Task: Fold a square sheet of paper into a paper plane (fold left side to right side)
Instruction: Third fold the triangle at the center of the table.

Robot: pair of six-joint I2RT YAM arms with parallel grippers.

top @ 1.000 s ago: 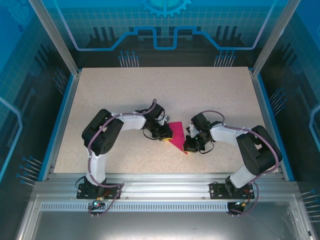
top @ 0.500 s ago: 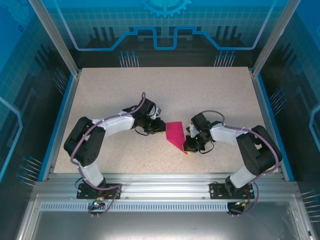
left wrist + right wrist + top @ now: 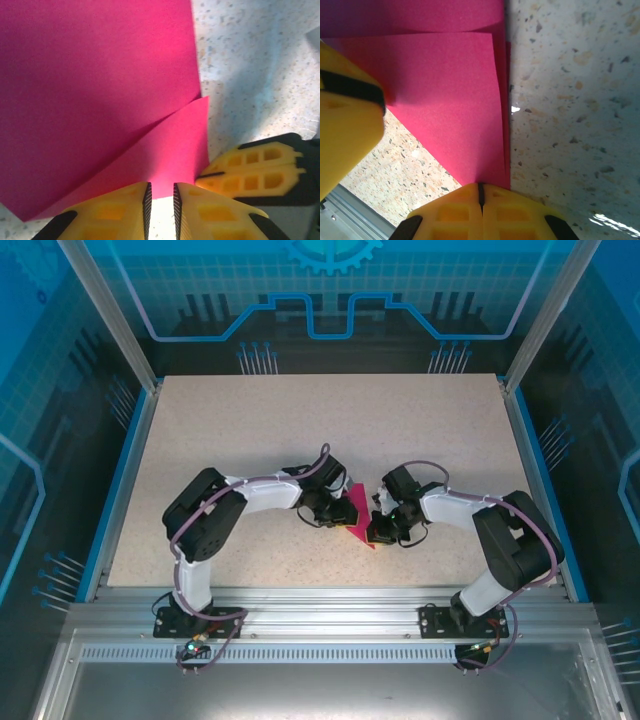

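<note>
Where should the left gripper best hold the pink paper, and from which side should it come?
Likely the folded flap at its free edge, from the left. The pink paper lies flat on the table, so only a loose edge gives the jaws something to pinch, and the right gripper sits on the pointed tip.

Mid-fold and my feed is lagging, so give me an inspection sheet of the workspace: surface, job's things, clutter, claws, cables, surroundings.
Surface: speckled beige table, flat.
Job's things: pink paper, partly folded with a diagonal flap, lying on the table between the claws.
Clutter: nothing seen.
Claws: left claw at the paper's edge, with a narrow gap between its fingers; right claw closed at the paper's pointed end, a pinch cannot be confirmed.
Cables: purple cables run along both arms, off the paper.
Surroundings: aluminium rail at the near edge; blue panelled walls around.
</note>
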